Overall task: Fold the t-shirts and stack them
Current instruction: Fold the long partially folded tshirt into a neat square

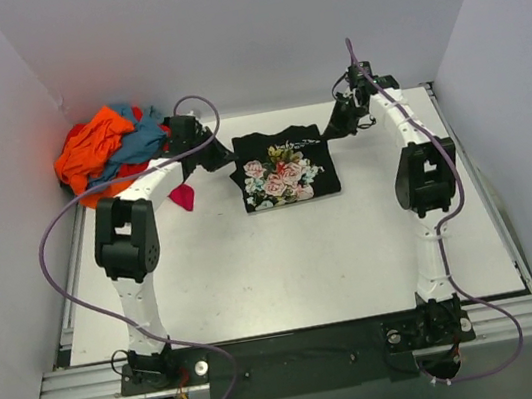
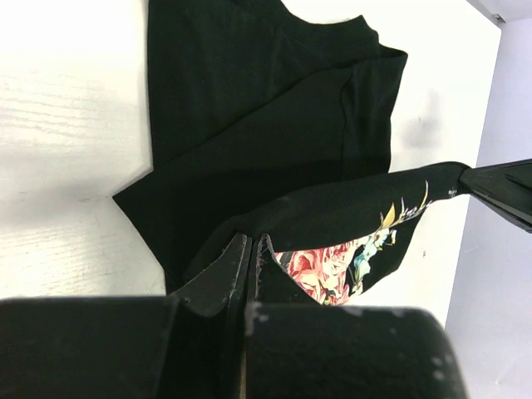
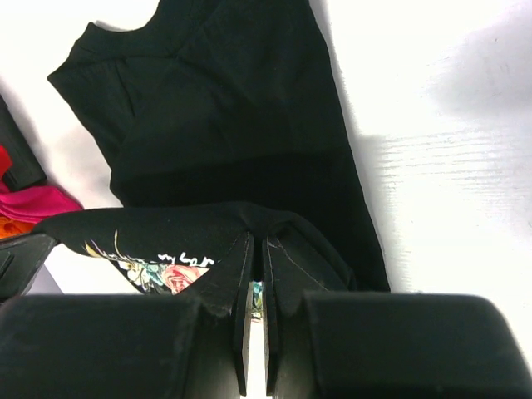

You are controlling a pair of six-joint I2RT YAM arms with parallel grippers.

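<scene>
1. Tabletop [image 1: 287, 267]: white. Both arm bases sit at its near edge. The near half carries only the two arms reaching toward the far side.

2. Magenta shirt [image 1: 183, 198]: a small part shows left of centre, beside the left arm. The rest is hidden by that arm.

3. Black shirt [image 1: 284, 168]: lies past the centre of the tabletop, toward the far edge, rose print facing up. One edge is lifted off the lower layer and stretched between the two grippers. The wrist views show plain black cloth flat on the table under the raised edge.

4. Left gripper [image 2: 252, 249]: at the shirt's far left corner. Jaws pressed together, pinching the black shirt's raised edge.

5. Right gripper [image 3: 256, 249]: at the shirt's far right corner. Jaws pressed together on the same edge, with cloth bunched over the fingertips.

6. Far left corner: a loose heap, with the orange shirt [image 1: 86, 152] on top at the left and the teal shirt [image 1: 140, 138] against it on the right. A strip of red shows at the heap's far side. The heap is well apart from the black shirt.
</scene>
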